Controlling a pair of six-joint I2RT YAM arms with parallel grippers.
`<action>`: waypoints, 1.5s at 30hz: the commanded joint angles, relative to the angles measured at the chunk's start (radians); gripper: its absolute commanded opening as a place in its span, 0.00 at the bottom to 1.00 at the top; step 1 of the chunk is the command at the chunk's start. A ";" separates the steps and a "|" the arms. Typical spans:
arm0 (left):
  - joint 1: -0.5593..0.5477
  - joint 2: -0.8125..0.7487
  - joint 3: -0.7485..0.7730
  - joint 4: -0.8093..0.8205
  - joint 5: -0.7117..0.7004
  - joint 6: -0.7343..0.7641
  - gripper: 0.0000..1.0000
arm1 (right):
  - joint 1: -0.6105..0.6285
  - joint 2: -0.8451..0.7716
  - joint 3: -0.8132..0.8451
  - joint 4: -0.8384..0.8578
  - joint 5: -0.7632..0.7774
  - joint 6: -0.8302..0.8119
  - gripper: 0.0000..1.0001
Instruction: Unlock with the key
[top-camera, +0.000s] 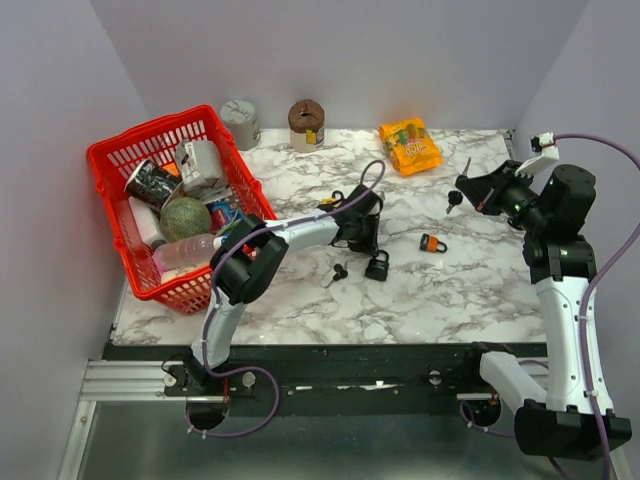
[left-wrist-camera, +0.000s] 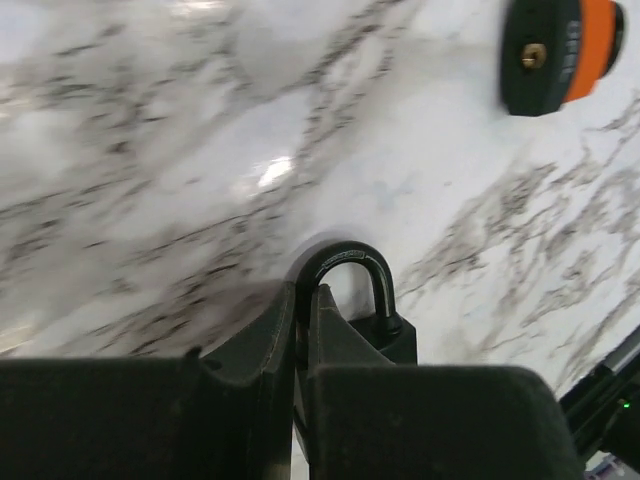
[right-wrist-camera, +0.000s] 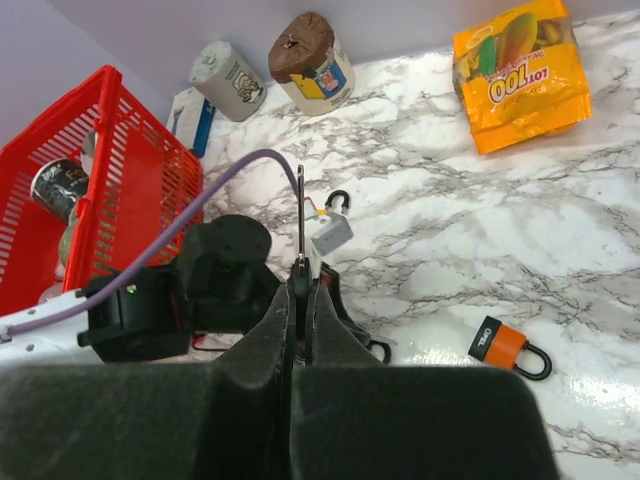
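The marble desk (top-camera: 470, 290) carries everything. The red basket (top-camera: 150, 129), packed with cans and bottles, sits well off to the left of the left pincer (top-camera: 368, 245). The left arm reaches out low over the middle of the desk, while the right arm is held up on the right side.

An orange snack bag (right-wrist-camera: 520, 75) lies a little beyond the right pincer (right-wrist-camera: 300, 275) and to its left. A brown-topped cup (right-wrist-camera: 312, 62) stands farther left by the back wall, and a grey can (right-wrist-camera: 228, 80) stands just left of that cup.

The left pincer is closed on the black padlock (left-wrist-camera: 350, 275). Its fingers (left-wrist-camera: 265, 345) are pressed together at the left leg of the shackle, and the lock rests on the desk right at the tips. The orange padlock (left-wrist-camera: 560, 50) lies flat on the desk ahead of this pincer and to its right, apart from it.

A small padlock (right-wrist-camera: 332, 232) with a black shackle lies beyond the left arm's wrist, just past the right pincer's tips in the right wrist view.

The right pincer is clamped tight on the key (right-wrist-camera: 300, 215), and the thin blade sticks straight out from between the tips, up off the desk. Another small loose key (top-camera: 336, 272) lies on the desk just left of the black padlock, close beside the left pincer.
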 joint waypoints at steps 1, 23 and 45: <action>0.067 -0.035 -0.082 -0.099 -0.102 0.128 0.00 | 0.003 -0.004 -0.003 -0.037 0.017 -0.038 0.01; -0.011 -0.070 0.108 -0.372 -0.238 0.049 0.81 | 0.006 0.021 0.031 -0.074 0.045 -0.070 0.01; -0.076 -0.049 0.101 -0.405 -0.203 0.117 0.85 | 0.006 0.015 0.011 -0.071 0.035 -0.064 0.01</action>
